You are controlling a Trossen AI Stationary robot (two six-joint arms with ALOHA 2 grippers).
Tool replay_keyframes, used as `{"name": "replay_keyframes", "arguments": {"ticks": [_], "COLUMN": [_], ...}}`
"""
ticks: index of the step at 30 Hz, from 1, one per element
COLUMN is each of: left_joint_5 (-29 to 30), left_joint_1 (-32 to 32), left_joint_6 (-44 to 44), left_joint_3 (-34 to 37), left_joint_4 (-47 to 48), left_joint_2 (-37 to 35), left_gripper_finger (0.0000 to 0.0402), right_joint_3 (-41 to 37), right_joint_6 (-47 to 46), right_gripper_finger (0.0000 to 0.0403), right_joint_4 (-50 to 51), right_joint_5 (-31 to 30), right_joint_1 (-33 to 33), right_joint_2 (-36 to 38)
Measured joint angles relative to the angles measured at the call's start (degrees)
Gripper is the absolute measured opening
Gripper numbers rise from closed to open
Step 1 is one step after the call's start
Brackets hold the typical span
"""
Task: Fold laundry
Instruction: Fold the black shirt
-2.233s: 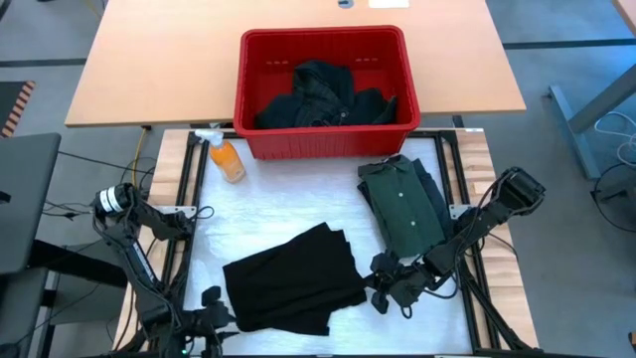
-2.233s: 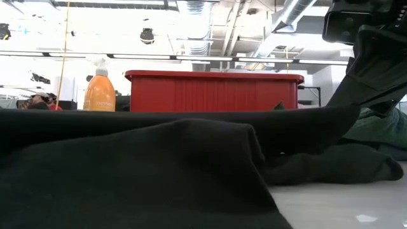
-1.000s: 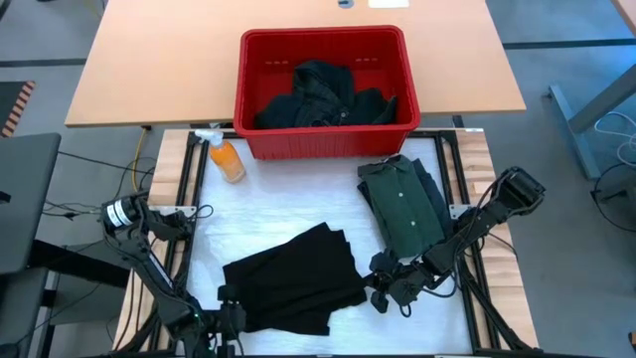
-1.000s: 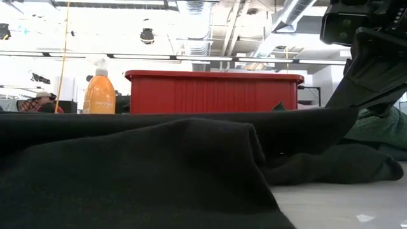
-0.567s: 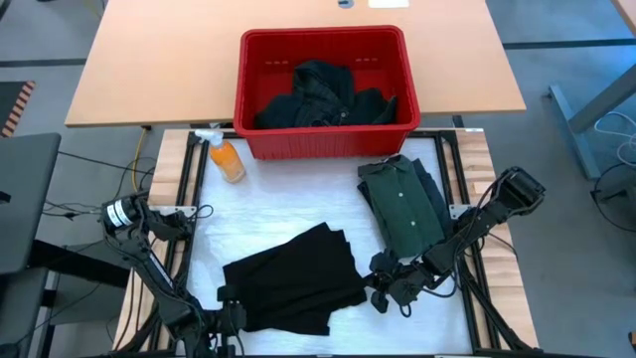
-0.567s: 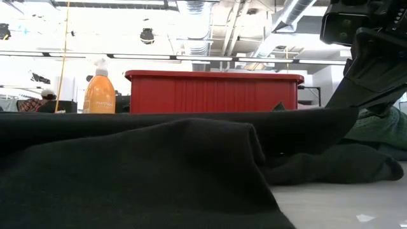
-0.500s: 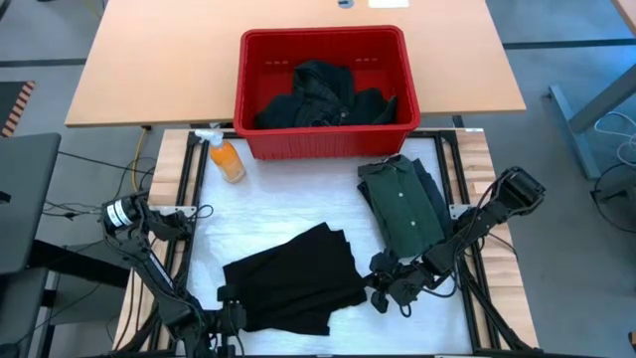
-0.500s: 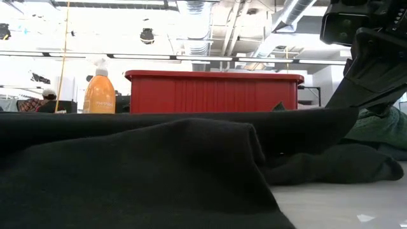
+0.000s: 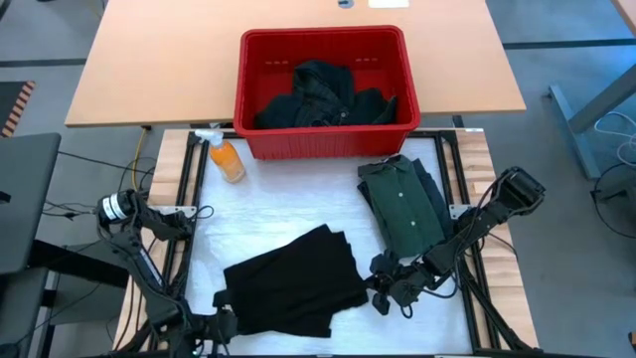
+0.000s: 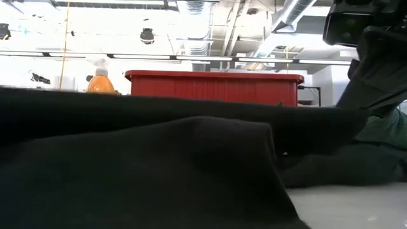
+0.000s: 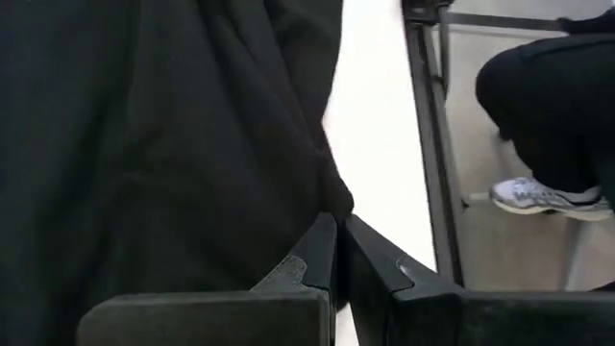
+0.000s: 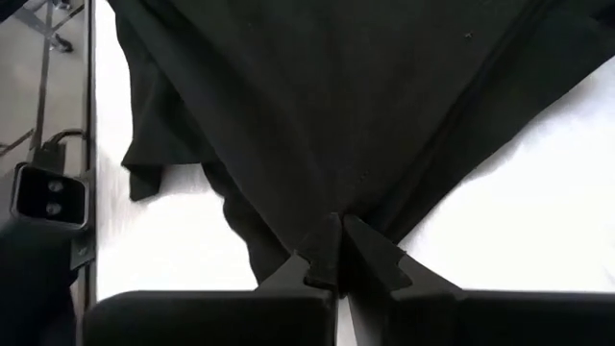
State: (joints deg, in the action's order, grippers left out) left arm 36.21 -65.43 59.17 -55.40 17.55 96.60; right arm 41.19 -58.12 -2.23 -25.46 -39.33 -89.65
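A black garment (image 9: 290, 283) lies spread on the white table top (image 9: 298, 199), near the front edge, and fills the low view (image 10: 159, 172). My left gripper (image 9: 223, 322) is shut on its near left corner. My right gripper (image 9: 382, 289) is shut on its right corner. A folded green shirt (image 9: 402, 209) lies flat at the right. More dark laundry (image 9: 323, 94) sits heaped in the red basket (image 9: 260, 60) at the far edge. My left gripper pinches the black garment's near left corner (image 11: 330, 197) between its two fingers, slanting down from the table's near left. The cloth there is raised a little off the table; the rest lies on it. My right gripper pinches the garment's right corner (image 12: 332, 204) between its two fingers, slanting down from the table's right. The cloth fans out from the fingers in taut creases, with its body on the table.
An orange spray bottle (image 9: 227, 159) stands left of the basket. The table frame's dark rails (image 9: 184, 219) run along both sides. A person's leg and white shoe (image 11: 543, 192) show beyond the table's edge in the left wrist view.
My left gripper has drawn up and slightly toward the table's near left corner. The garment's left part has risen with it, and in the low view now hides most of the spray bottle. The right corner has stayed where it was.
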Motion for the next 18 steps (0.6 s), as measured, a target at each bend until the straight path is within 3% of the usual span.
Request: {"name": "replay_keyframes", "arguments": {"ticks": [10,15,18], "left_joint_5": [-1.6,-2.7,-2.7], "left_joint_1": [-0.2,-0.2,-0.2], "left_joint_6": [1.4,2.5,2.6], "left_joint_3": [0.0,0.0,0.0], "left_joint_4": [-1.9,-1.9,-1.8], "left_joint_2": [0.0,0.0,0.0], "left_gripper_finger": [0.0000,0.0000,0.0000], "right_joint_3": [0.0,0.0,0.1], "right_joint_6": [4.7,9.3,14.7], "right_gripper_finger": [0.0092,0.0119,0.0124], "right_joint_4": [3.3,2.4,-9.3], "right_joint_5": [12.3,8.9,3.1], "right_joint_1": [3.7,4.6,5.2], "right_joint_2": [2.2,4.5,2.3]}}
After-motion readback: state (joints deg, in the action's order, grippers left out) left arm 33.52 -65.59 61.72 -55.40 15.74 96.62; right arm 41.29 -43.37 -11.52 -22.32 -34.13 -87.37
